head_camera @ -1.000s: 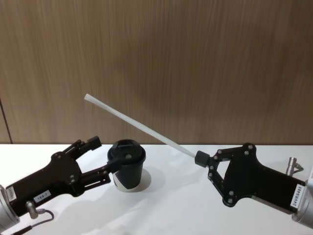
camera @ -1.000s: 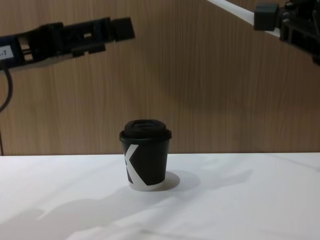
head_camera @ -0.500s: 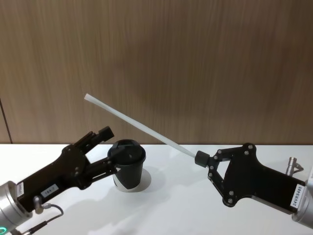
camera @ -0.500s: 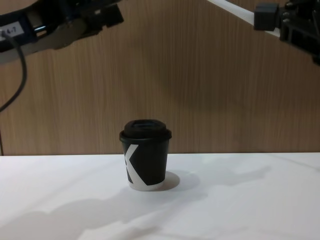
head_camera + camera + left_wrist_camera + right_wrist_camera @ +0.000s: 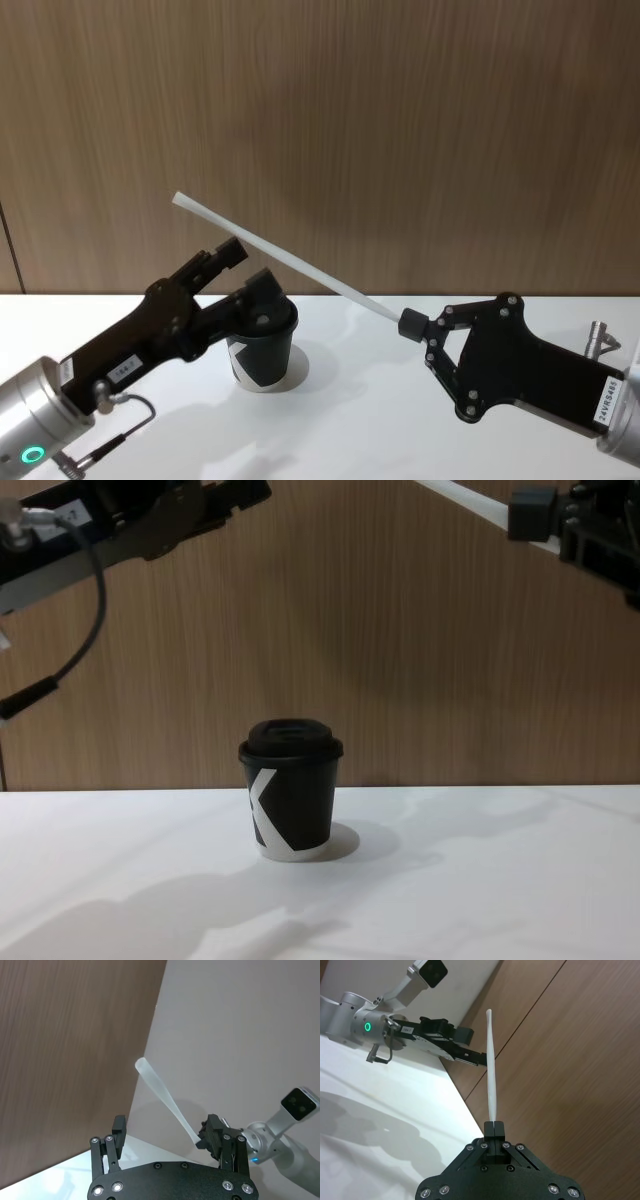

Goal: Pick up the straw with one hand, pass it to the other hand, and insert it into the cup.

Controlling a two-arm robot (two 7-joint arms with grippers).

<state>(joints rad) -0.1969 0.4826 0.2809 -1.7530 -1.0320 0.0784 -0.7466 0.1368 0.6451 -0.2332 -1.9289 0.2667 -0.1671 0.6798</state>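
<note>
My right gripper (image 5: pixel 412 324) sits out to the right above the worktop (image 5: pixel 380 430), its fingers pinched shut on the lower end of the straw (image 5: pixel 290 263). From there the straw slants up and to the left, its free end high against the wood wall and clear of everything. I read that tilt as deliberate: it offers a long bare stretch for the receiving side to take.

My left gripper (image 5: pixel 251 264) is raised over the cup (image 5: pixel 262 352) with its fingers spread wide. Their tips are right at the straw's line in the head view. In the left wrist view the straw shows in the gap between them, nearer one finger. I can't tell whether either finger touches it.

The cup stands upright on the worktop, left of centre, lid on and roughly beneath the meeting point, so the trip down after the pass should be short.

I judge the handover not yet made. The left fingers need to close on the mid-shaft before the right ones let go. An off-line grip could swing such a long, light straw.
</note>
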